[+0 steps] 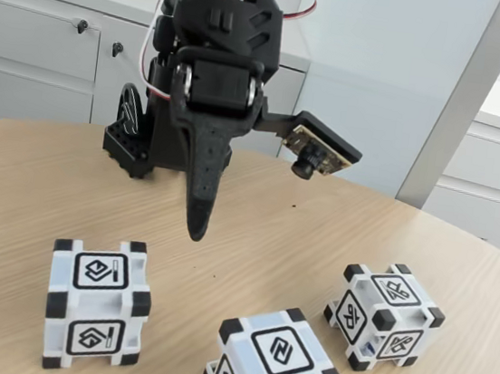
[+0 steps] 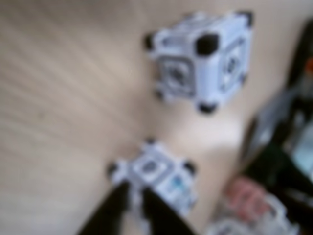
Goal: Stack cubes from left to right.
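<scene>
Three cubes (image 1: 96,304) (image 1: 274,362) (image 1: 385,315) sit apart on the worktop (image 1: 11,203). The gripper (image 1: 197,226) hangs above them, pressed together and holding nothing. The cubes look hard, light and a bit smooth. Flat opposite sides look best to pinch.

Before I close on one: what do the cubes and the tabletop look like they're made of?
The cubes, such as the left cube, look like hard moulded plastic: smooth white faces with a slight sheen, matte black corner blocks and crisp printed symbols. The tabletop looks like pale wood or wood-look laminate, with fine straight grain lines and a flat, low-gloss surface; which of the two cannot be told.
</scene>
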Robot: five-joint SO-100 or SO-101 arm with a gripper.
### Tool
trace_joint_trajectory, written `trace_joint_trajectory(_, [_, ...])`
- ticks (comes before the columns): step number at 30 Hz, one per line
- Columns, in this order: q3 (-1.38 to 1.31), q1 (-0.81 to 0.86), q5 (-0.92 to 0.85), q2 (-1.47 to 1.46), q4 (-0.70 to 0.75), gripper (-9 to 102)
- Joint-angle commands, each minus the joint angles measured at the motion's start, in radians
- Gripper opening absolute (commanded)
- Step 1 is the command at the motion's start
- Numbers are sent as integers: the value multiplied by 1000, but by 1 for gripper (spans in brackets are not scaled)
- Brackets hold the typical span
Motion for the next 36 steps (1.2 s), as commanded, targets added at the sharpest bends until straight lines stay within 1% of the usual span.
trace_joint_trajectory(1, [-8,3,-74,58,-3,0])
trace_joint_trajectory(22, [-8,2,-71,58,-3,0])
trace_joint_trajectory(28, [-28,-6,-21,48,-3,0])
trace_joint_trajectory(30, [-49,-9,-2,14,-17,0])
trace_joint_trajectory(32, [-106,-9,-18,-54,-17,0])
trace_joint_trajectory(36, [-313,-9,-41,-270,-17,7])
